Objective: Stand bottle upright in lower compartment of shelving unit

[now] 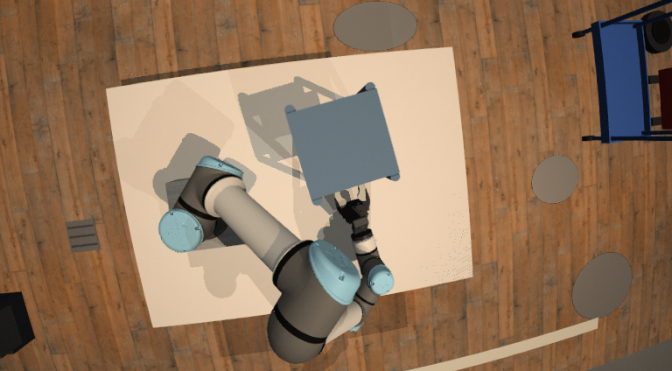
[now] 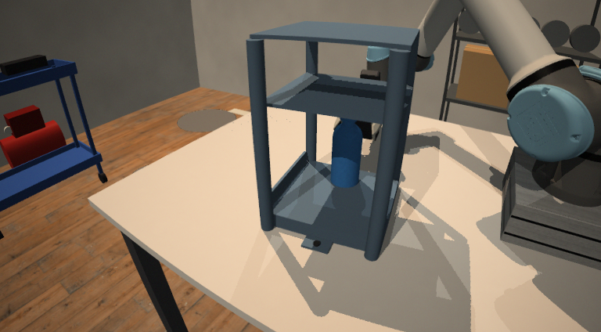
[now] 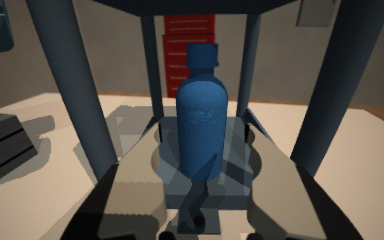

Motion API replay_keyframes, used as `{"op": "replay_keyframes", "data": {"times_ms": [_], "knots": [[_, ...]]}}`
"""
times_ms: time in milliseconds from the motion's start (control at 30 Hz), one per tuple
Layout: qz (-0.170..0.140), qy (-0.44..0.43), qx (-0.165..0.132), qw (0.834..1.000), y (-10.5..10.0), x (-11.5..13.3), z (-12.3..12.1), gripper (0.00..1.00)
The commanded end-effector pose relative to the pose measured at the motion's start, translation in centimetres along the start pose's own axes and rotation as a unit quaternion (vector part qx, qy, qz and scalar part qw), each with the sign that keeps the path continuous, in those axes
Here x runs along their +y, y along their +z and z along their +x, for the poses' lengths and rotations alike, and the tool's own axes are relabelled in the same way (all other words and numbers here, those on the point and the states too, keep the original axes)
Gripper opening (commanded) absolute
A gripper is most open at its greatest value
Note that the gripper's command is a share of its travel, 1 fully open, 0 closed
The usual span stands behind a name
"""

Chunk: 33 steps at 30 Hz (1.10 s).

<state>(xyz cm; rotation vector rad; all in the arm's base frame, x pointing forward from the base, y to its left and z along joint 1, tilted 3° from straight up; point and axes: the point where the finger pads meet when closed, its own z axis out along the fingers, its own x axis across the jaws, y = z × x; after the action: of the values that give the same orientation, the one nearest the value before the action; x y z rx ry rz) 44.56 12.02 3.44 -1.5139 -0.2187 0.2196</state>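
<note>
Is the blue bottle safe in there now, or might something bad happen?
The bottle stands upright, cap up, on the lower floor of the shelving unit. The open gripper is close, one finger on each side. A crooked retreat might knock it over, or the gripper may bump a post.

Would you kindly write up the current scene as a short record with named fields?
bottle: blue bottle, upright, cap up
location: lower compartment of the shelving unit, base on its floor
gripper: the gripper is just outside the unit, jaws half open on either side of the bottle, not touching it
held: nothing
table: shelving unit stands on the beige table
background: blue cart with red items at one side
</note>
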Motion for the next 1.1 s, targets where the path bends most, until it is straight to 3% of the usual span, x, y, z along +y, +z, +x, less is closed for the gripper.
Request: {"op": "replay_keyframes", "data": {"times_ms": [0,1067], "knots": [[0.000,0.000,0.000,1.000,-0.1,0.0,0.0,0.49],[0.000,0.000,0.000,1.000,-1.2,0.0,0.0,0.49]]}}
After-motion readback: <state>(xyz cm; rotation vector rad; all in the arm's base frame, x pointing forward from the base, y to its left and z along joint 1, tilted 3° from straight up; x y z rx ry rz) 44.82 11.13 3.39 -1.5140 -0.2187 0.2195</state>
